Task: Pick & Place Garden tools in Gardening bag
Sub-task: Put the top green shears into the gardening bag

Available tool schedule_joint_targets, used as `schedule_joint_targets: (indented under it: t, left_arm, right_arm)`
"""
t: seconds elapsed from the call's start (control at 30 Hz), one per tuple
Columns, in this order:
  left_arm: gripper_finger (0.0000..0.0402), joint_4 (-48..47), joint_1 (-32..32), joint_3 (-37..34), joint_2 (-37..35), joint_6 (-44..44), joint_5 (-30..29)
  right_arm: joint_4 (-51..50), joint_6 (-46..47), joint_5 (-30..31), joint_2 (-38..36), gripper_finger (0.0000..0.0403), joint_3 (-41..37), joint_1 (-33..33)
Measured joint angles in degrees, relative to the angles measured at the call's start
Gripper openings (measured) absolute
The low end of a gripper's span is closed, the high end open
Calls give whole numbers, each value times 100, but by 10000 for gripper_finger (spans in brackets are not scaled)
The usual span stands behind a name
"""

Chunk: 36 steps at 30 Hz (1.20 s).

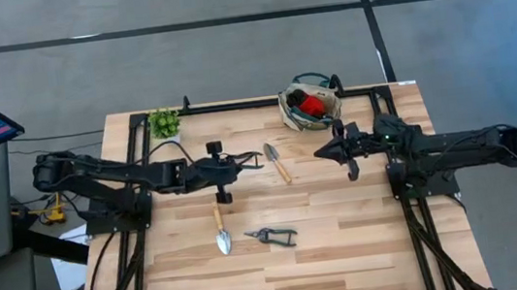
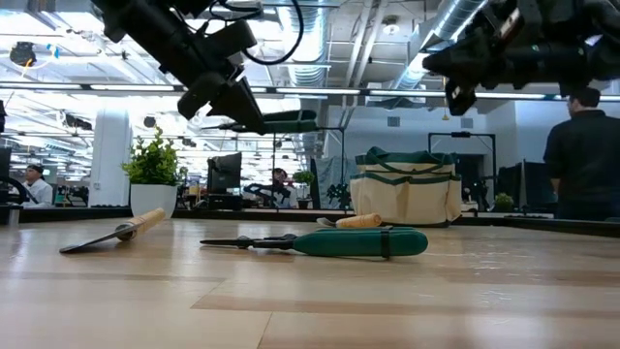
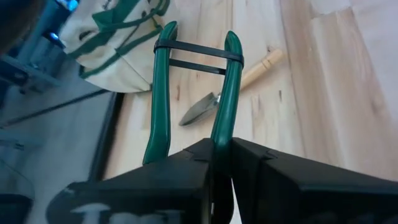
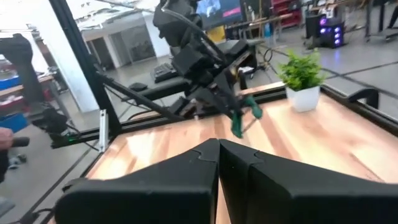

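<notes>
Green-handled shears (image 3: 224,93): clamped by one handle in the left gripper (image 3: 221,165), held in the air above the middle of the table (image 1: 348,242), blades sticking out past the fingers, away from the handles; a black band ties the two handles together near their free ends. The free ends point toward the right arm.

Gardening bag (image 1: 311,105): upright at the far edge, right of centre, beige with green trim; something red (image 1: 311,106) lies inside, too small to name surely.

Wooden-handled trowel (image 1: 277,162): flat on the boards between the held shears and the bag, just beyond the left gripper's reach line.

Second wooden-handled trowel (image 1: 220,229): flat, nearer the front edge, below the left gripper, blade toward the near side.

Green-handled pruners (image 1: 272,235): flat, just right of the second trowel, apart from it.

Potted plant (image 1: 164,124): far left corner, well apart from the bag.

Right gripper (image 1: 324,151): fingers together, holding nothing, raised just near side of the bag, facing the left gripper across the first trowel.

Open room: the near third and right side of the boards are bare. Black frame rails (image 1: 405,216) run along both sides and the far edge.

A person (image 2: 581,155) stands beyond the table's right.
</notes>
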Motion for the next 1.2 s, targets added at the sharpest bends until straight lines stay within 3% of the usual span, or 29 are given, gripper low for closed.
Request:
schedule_joint_targets:
  t: [0.2,0.57,0.73,0.9,1.03,1.2]
  left_arm:
    - [12,173,-178,63,0,246,-356]
    - [12,1614,-144,66,-2,897,-586]
    - [12,2923,-48,72,153,912,-586]
    - [12,3848,264,80,712,877,-546]
    - [12,4119,433,329,1264,644,-677]
    - [11,4257,478,905,1720,640,-677]
  right_arm:
    - [-687,-2,12,370,0,627,90]
    - [-1134,399,21,1013,9,1400,-277]
    - [-868,-45,25,1430,52,1419,-278]
    - [180,-316,29,1781,100,1432,-135]
    - [799,-359,269,2029,135,1428,-58]
    - [761,-355,895,2312,178,1421,-73]
